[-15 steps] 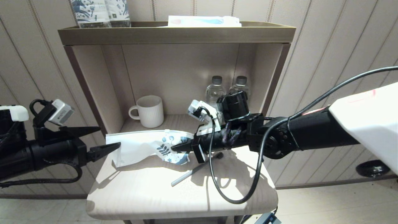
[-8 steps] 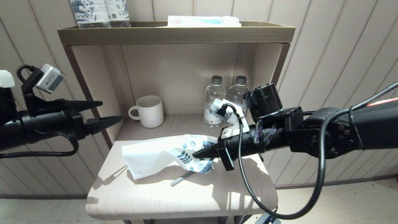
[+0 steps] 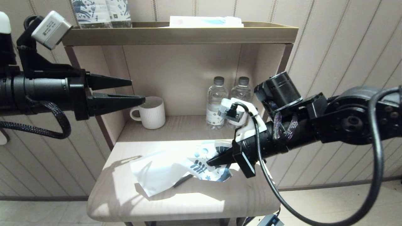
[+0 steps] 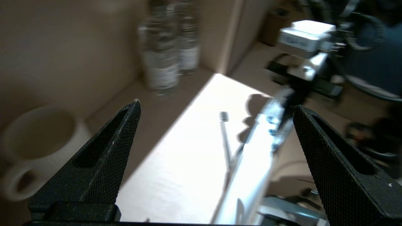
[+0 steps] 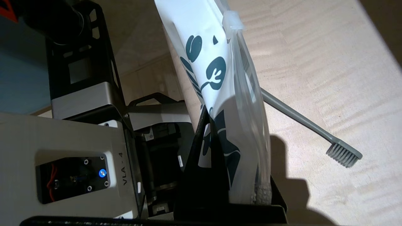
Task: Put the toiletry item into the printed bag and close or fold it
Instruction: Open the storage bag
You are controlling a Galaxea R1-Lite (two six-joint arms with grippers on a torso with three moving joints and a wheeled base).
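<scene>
My right gripper [image 3: 213, 161] is shut on the blue-printed end of the printed bag [image 3: 163, 171], holding that end lifted while the white end trails on the small table. In the right wrist view the bag [image 5: 207, 62] hangs pinched between the dark fingers [image 5: 201, 147]. The grey toothbrush [image 5: 301, 122] lies on the table beside and partly under the bag. Only a short dark piece of the toothbrush [image 3: 183, 181] shows in the head view. High at the left, my left gripper [image 3: 138, 92] hangs open and empty, close to the mug. From its wrist the toothbrush [image 4: 225, 138] and bag [image 4: 254, 163] lie below.
A white mug [image 3: 150, 112] and two water bottles [image 3: 216, 100] stand in the shelf recess behind the table [image 3: 157, 204]. On the shelf's top tray [image 3: 179, 33] stand blue-patterned packages [image 3: 100, 12] and a flat white and light-blue packet [image 3: 205, 21].
My right gripper has pulled the bag's printed end to the right, dragging the bag over the toothbrush. My left arm has risen and swung in towards the shelf, still open.
</scene>
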